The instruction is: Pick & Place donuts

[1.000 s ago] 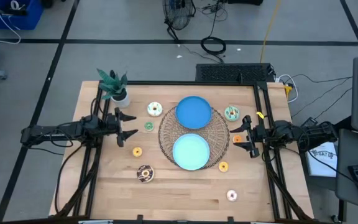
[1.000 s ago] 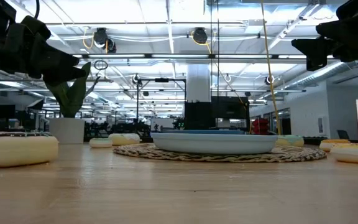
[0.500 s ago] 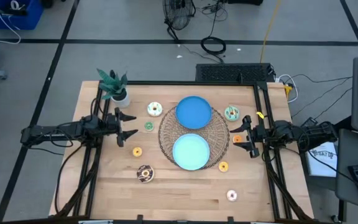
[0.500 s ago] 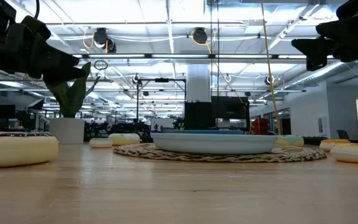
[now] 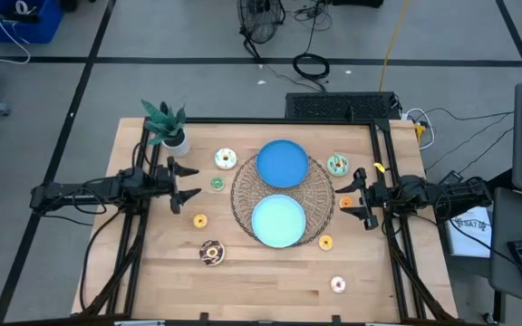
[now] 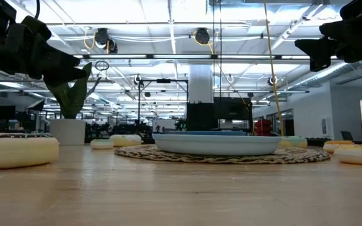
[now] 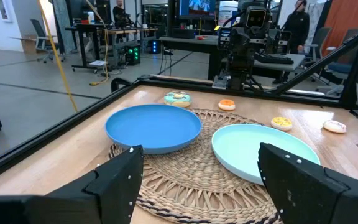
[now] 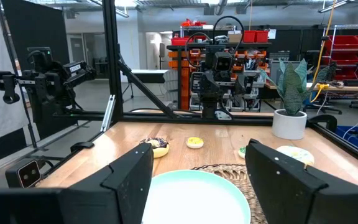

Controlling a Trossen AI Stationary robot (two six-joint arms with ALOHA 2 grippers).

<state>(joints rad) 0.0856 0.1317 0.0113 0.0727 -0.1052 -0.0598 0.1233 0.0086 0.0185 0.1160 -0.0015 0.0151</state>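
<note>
High view: both arms parked at the desk (image 5: pixel 270 272) edges, well apart. Left gripper (image 5: pixel 191 182) hovers at the left side, fingers spread wide, holding nothing. Right gripper (image 5: pixel 350 196) hovers at the right side beside the woven mat (image 5: pixel 313 192), fingers also apart, holding nothing.

Two plates on the mat: dark blue plate (image 5: pixel 282 163) toward the far edge, light blue plate (image 5: pixel 278 221) toward the near edge, with a small gap between them.

All eight donuts lie on bare wood or at the mat's rim, none on a plate:
- white donut (image 5: pixel 226 159), near the potted plant (image 5: pixel 166 124)
- green donut (image 5: pixel 217 184), just beyond the left gripper
- yellow-orange donut (image 5: pixel 199 220), left of the mat
- chocolate donut (image 5: pixel 211 254), near left
- teal donut (image 5: pixel 337 165), far right
- orange donut (image 5: pixel 346 202), close by the right gripper's fingers
- second yellow-orange donut (image 5: pixel 325 242) at the mat's near-right rim
- pink donut (image 5: pixel 338 284), near right, alone

That makes eight rings counted from above.

Low view: adds only height. Both arms hang clear above the desk surface; plate (image 6: pixel 217 144) sits low on the mat; donut colours wash out.

Left wrist view: open fingers (image 7: pixel 118 180) frame both plates; right arm visible across the desk.

Right wrist view: light plate (image 8: pixel 194 198) between its spread fingers; chocolate donut (image 8: pixel 156 146) and plant (image 8: pixel 289 99) beyond.
</note>
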